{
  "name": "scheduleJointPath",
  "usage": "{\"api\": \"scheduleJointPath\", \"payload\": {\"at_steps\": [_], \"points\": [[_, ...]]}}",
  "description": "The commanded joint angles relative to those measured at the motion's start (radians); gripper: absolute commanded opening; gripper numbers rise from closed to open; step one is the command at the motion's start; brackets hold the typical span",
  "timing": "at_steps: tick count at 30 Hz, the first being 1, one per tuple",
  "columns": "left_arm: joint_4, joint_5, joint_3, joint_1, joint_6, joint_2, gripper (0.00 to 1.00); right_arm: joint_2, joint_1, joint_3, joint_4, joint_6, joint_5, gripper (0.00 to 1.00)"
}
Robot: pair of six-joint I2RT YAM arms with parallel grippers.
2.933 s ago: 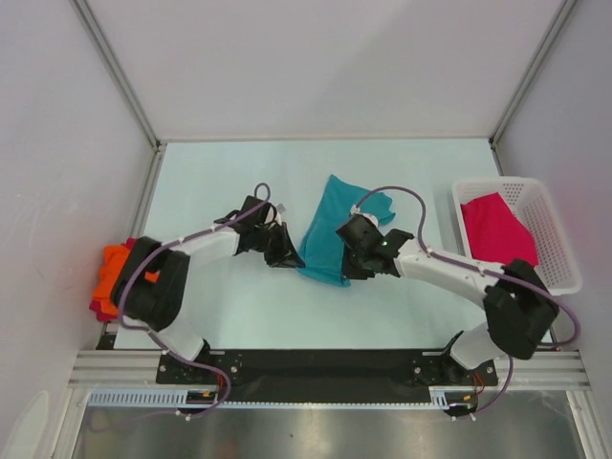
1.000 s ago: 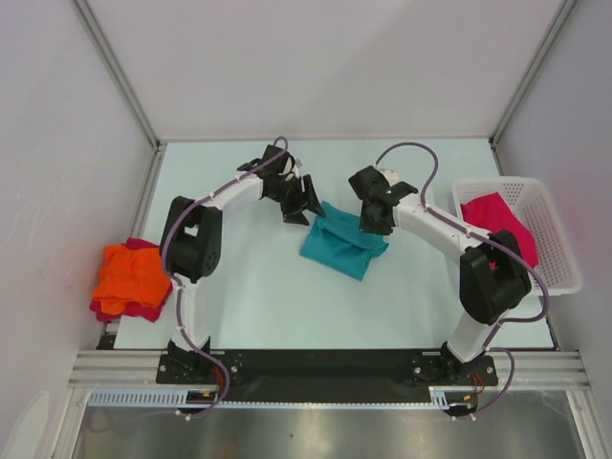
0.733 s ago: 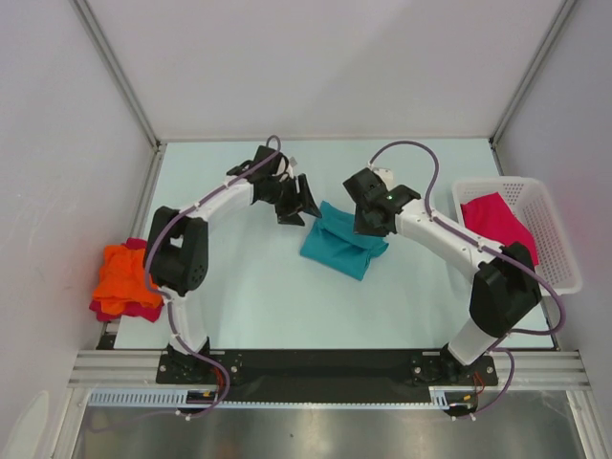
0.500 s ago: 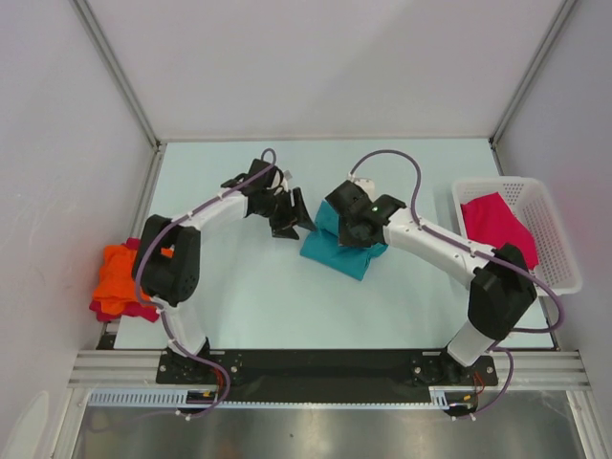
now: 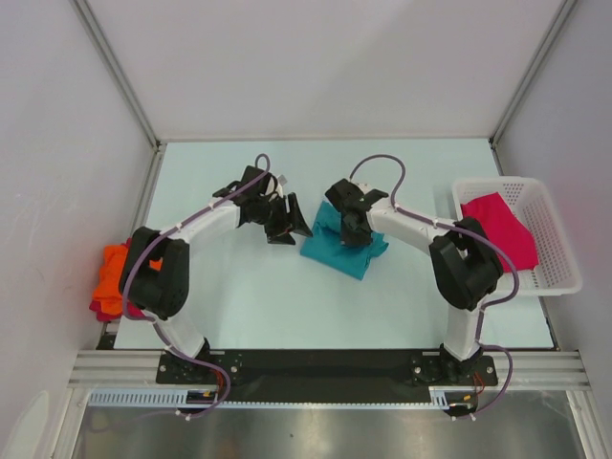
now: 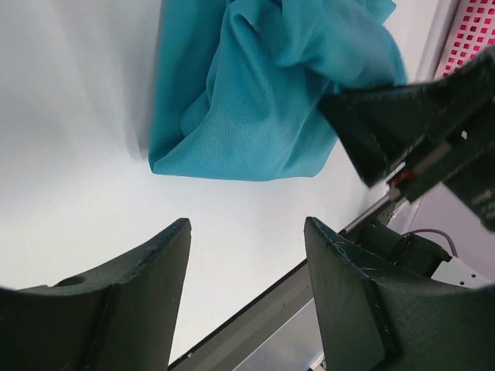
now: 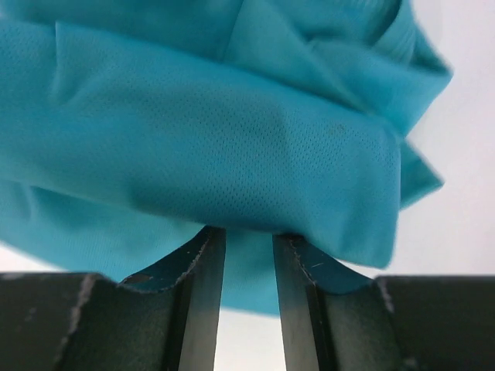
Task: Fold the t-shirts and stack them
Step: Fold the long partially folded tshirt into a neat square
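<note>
A teal t-shirt [image 5: 344, 251] lies folded in a compact bundle mid-table, and it fills the right wrist view [image 7: 232, 116]. My right gripper [image 5: 346, 226] rests on its middle. Its jaws stand a narrow gap apart [image 7: 247, 232], with the tips tucked under a fold and bare table showing between them. My left gripper [image 5: 293, 219] hovers open just left of the shirt with nothing between its fingers [image 6: 247, 232]; the shirt [image 6: 247, 100] lies ahead of it. An orange t-shirt [image 5: 108, 271] sits on a dark red one [image 5: 98, 307] at the left edge. A magenta t-shirt [image 5: 499, 229] lies in the basket.
The white lattice basket [image 5: 555, 225] stands at the right edge of the table, and a corner of it shows in the left wrist view [image 6: 466, 39]. The left arm's elbow [image 5: 153, 277] hangs over the orange stack. White walls enclose the table on three sides.
The teal shirt, long and half-lifted earlier, now lies folded short. The right gripper moved slightly farther away. The left gripper rose a little and opened.
</note>
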State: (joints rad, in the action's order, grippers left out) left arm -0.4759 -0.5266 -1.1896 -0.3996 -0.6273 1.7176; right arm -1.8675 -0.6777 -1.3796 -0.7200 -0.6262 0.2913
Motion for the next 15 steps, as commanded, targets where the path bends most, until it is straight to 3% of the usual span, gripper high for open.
{"api": "scheduleJointPath", "payload": {"at_steps": [1,8,15], "points": [[0.03,0.005,0.015,0.002,0.003,-0.05,0.66,-0.054,0.038,-0.132,0.031,0.071,0.054,0.36],[0.033,0.008,0.025,0.002,0.005,-0.05,0.66,-0.16,0.096,-0.301,0.001,0.137,0.091,0.35],[0.04,0.013,0.036,0.002,0.006,-0.041,0.66,-0.185,0.122,-0.34,-0.025,0.163,0.12,0.35]]}}
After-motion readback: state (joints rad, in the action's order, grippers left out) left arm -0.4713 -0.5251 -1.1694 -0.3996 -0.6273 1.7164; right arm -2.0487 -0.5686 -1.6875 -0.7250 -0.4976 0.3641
